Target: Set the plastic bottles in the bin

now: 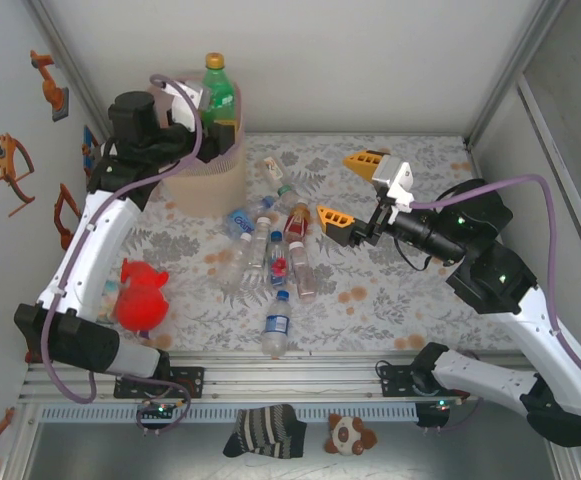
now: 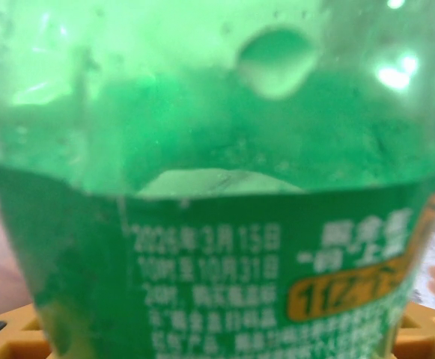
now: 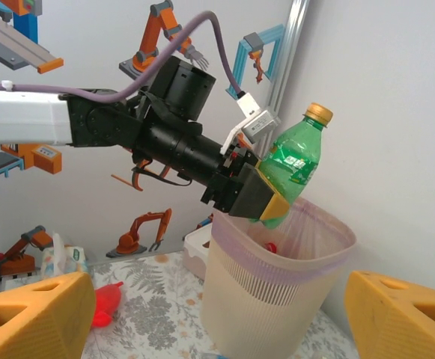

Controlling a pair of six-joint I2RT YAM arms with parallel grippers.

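Left hand (image 3: pixel 264 200) is pinching a green plastic bottle with a gold cap (image 3: pixel 296 153) right over the tall beige bin with a pink bag liner (image 3: pixel 277 292), upper left of the top view. Right hand (image 1: pixel 351 191) hangs spread wide mid-frame above the flowery desk (image 1: pixel 400 290). The clear plastic bottles (image 1: pixel 270 255) lie heaped just below the bin.

There is one green bottle (image 1: pixel 217 90) and one bin (image 1: pixel 205 185). There are about eight other bottles (image 1: pixel 277 325), mostly clear, but they lie in a heap and are hard to count for sure. There is also one red toy (image 1: pixel 140 295), one striped sock (image 1: pixel 263 430), and two robot arms (image 1: pixel 95 240).
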